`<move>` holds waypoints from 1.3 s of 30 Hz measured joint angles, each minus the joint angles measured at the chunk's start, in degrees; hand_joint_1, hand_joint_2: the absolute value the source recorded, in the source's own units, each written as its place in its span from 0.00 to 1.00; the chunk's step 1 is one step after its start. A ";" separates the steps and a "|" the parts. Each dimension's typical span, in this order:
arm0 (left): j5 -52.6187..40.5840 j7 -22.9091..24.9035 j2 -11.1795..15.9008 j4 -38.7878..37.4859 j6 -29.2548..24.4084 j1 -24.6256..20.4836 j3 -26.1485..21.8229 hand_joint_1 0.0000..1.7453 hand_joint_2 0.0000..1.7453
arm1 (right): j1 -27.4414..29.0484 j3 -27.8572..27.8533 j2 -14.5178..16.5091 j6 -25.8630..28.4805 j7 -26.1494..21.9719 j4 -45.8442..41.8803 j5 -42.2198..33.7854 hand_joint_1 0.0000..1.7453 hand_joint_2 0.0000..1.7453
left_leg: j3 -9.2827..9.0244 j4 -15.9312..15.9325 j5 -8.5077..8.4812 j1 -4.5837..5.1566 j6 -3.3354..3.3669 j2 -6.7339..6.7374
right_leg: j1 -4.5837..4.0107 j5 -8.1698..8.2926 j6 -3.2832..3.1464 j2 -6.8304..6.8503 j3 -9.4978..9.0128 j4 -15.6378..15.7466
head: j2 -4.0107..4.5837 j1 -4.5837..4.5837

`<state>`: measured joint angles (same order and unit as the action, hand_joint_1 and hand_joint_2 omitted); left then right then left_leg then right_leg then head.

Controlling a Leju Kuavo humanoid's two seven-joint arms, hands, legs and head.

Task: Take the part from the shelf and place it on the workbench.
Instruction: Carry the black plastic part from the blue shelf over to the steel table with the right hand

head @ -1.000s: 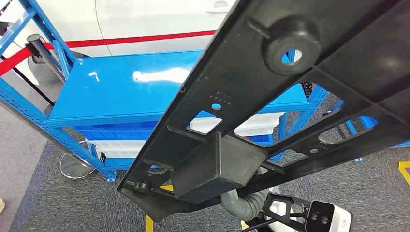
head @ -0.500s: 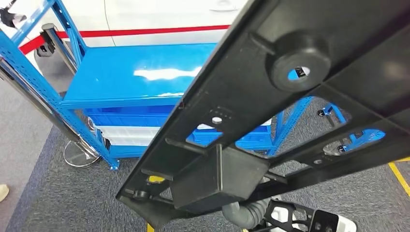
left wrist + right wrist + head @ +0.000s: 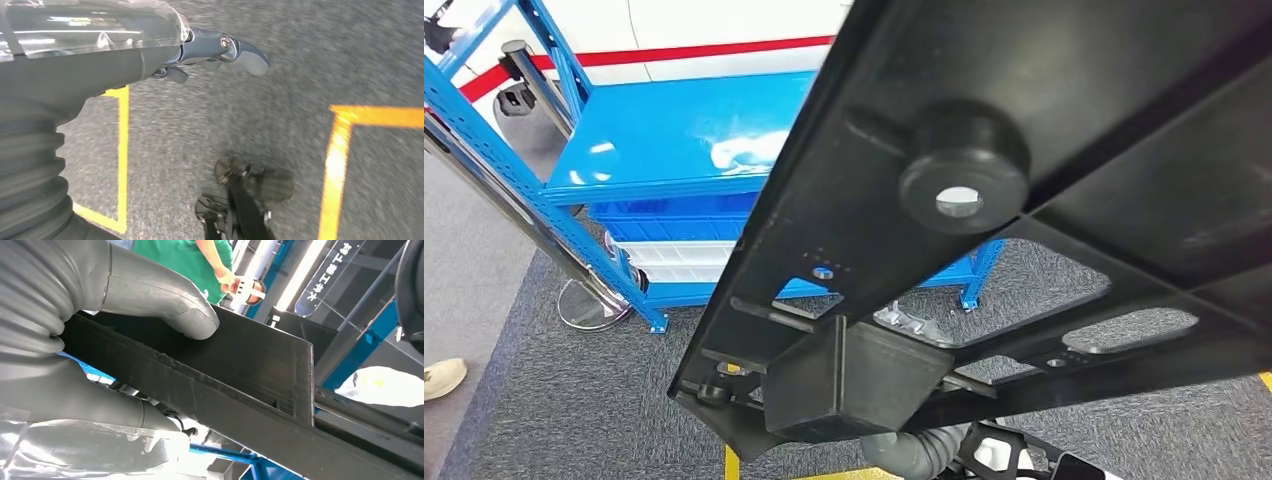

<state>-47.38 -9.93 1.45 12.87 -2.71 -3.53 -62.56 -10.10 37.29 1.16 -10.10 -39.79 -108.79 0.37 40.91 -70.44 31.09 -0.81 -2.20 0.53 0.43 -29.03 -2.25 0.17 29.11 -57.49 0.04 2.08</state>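
Your right hand (image 3: 100, 340) grips the black part (image 3: 984, 210), thumb (image 3: 165, 300) pressed on one face, the rest underneath. The part is held tilted in the air before the blue shelf (image 3: 674, 140). Your left hand (image 3: 200, 50) hangs over the carpet (image 3: 300, 60), fingers loosely apart, holding nothing.

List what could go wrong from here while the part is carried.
1. The right hand alone grips the long black part by one edge; the left hand hangs free over the floor, so the part may twist or slip.
2. The part spans most of the head view, hiding what lies ahead.
3. It is held in front of the blue shelf, so a turn could knock it against the frame.
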 joint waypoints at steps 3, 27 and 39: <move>0.54 1.87 0.69 0.01 -0.95 0.16 -0.83 0.00 1.00 | -0.27 1.41 -0.65 0.83 0.02 0.69 -0.16 0.97 1.00 | -1.10 -1.96 -0.48 0.00 -0.06 -0.13 | -0.21 0.65 0.06 -0.67 1.07 -0.30 | 0.00 0.00; 4.07 2.67 -0.67 0.50 -7.66 0.25 -7.13 0.00 1.00 | -2.54 4.13 -2.49 1.47 0.05 5.32 -1.05 0.97 1.00 | -8.94 11.24 -2.74 0.10 0.56 3.10 | -0.17 2.36 1.08 1.10 3.98 -1.10 | 0.00 -0.35; 2.34 3.93 -1.40 0.50 -7.93 1.38 -8.26 0.00 1.00 | 1.04 -1.02 -6.39 -2.25 -0.01 2.57 -1.74 0.97 1.00 | -9.41 11.69 -3.27 -0.33 1.31 -4.85 | -0.01 3.02 1.75 -5.73 5.05 -1.79 | 0.00 -0.37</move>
<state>-45.04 -5.99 0.04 13.38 -10.64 -2.15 -70.82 -9.07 36.28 -5.24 -12.35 -39.80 -106.23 -1.37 31.50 -58.75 27.83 -1.14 -0.89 -4.32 0.42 -26.01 -0.51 -5.56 34.15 -59.28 0.04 1.72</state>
